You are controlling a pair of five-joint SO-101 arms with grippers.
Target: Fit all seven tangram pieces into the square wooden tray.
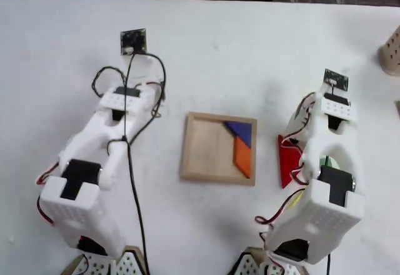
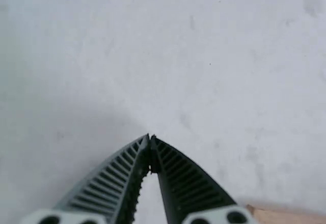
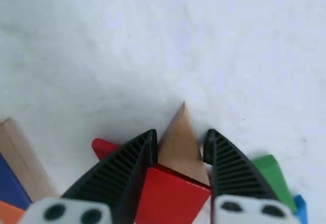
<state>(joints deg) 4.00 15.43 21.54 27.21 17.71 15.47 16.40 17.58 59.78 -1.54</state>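
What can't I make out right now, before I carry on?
High view: the right arm covers most of the red piece and nearly all of the green piece, so their shapes are hidden.
Right wrist view: a light blue piece is cut off by the picture's edge.
All seven pieces cannot be counted.

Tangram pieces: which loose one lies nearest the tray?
The red piece, on the table just outside the tray wall that the blue piece and orange piece lie along inside. The green piece lies farther off.
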